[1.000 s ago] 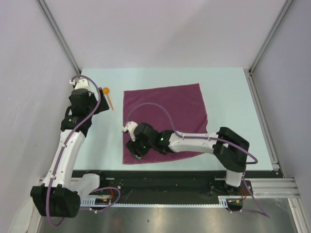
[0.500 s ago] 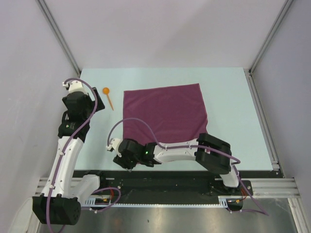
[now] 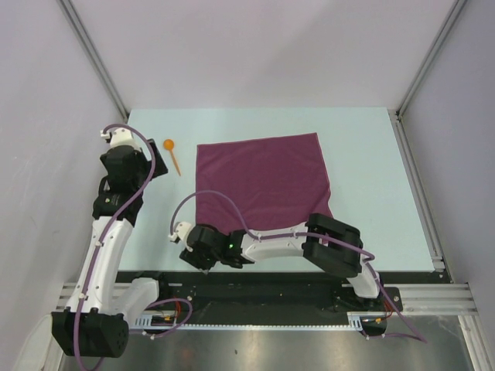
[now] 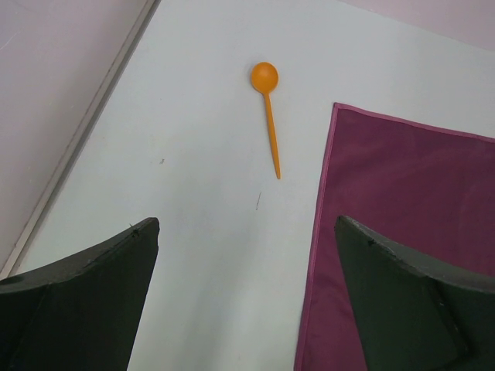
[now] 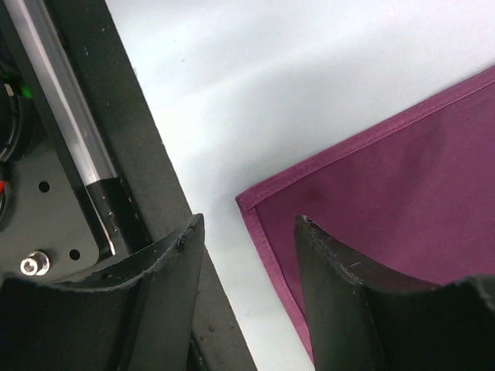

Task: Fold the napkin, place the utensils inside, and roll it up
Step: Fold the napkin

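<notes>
Pulling back from mid-cloth, right gripper (image 5: 249, 224) is closing on the near-left corner of the flat plum-purple fabric napkin (image 3: 263, 182); folding is just starting (slender orange plastic spoon (image 3: 173, 154) waiting left of it).

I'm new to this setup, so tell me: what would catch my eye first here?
A plain plum-purple fabric napkin lies flat in the middle of the pale table, with a slender orange spoon just off its far-left corner. The right gripper is closing on the napkin's near-left corner.
</notes>
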